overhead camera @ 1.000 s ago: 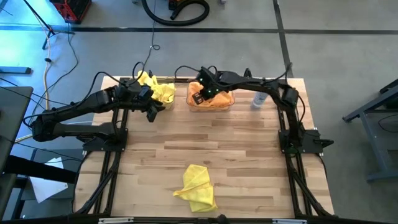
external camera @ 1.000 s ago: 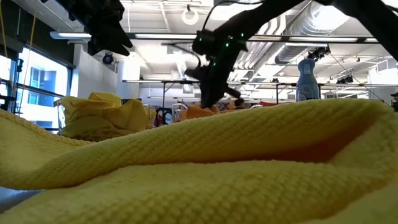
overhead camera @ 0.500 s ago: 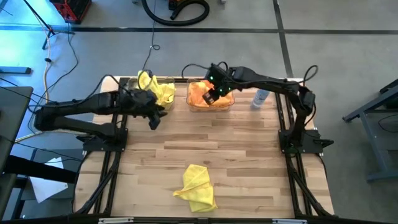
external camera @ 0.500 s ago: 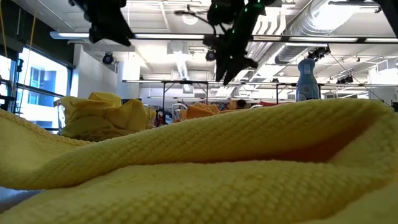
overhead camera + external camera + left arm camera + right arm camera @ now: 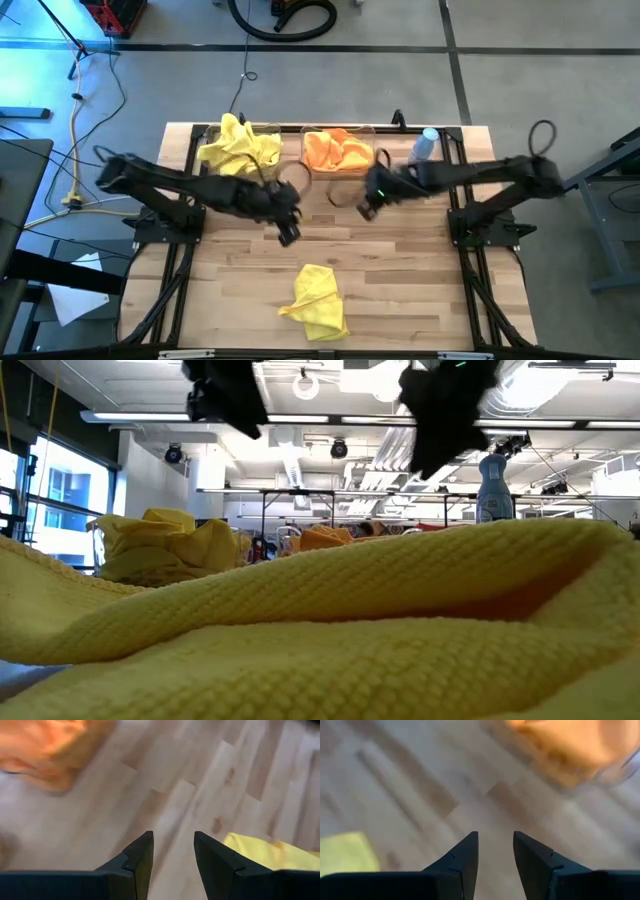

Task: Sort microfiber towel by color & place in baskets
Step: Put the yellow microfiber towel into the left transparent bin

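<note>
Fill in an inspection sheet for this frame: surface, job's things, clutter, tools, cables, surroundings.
Surface: wooden table, mostly bare.
Job's things: yellow towels heaped in the left basket; orange towels in the right basket; one loose yellow towel at the near edge.
Clutter: bottle beside the right basket.
Tools: left tool and right tool over mid-table, both open, empty.
Cables: black loops between the baskets and the tools; a cable on the floor.
Surroundings: concrete floor, coiled hose.
</note>
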### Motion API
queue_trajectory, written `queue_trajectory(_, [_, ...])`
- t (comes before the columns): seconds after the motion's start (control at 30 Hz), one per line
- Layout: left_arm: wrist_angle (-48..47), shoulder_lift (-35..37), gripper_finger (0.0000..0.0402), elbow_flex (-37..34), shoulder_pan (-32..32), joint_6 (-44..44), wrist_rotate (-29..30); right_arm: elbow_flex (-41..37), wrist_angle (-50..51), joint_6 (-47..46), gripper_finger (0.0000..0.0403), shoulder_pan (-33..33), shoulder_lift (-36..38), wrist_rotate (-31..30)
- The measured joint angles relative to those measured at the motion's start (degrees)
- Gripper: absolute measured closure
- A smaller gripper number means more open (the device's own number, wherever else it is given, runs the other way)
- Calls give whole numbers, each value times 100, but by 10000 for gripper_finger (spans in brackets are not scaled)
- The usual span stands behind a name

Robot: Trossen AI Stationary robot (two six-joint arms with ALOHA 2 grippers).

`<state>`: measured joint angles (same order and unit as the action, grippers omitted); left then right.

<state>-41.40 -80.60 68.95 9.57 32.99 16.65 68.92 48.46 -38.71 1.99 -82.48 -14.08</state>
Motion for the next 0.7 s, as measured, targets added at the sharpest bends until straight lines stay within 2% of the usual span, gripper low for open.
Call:
queue_trajectory(0.13, [-258, -834, 271, 685, 419, 183, -104, -818, -109, -1009, 286, -852, 838, -235])
queue_trajectory(0.3, [-777, -1852, 271, 1577, 960, 77, -140, -1438, -113, -2074, 286, -1895, 1528, -665])
queue_trajectory(0.57, [-534, -3186, 271, 2351, 1675, -1914, -156, -1737, 20, -2839, 286, -2847, 1727, -817])
queue_trajectory(0.7, [176, -3679, 271, 2386, 1873, -3010, -600, -1737, 18, -2975, 286, -3061, 1721, -891])
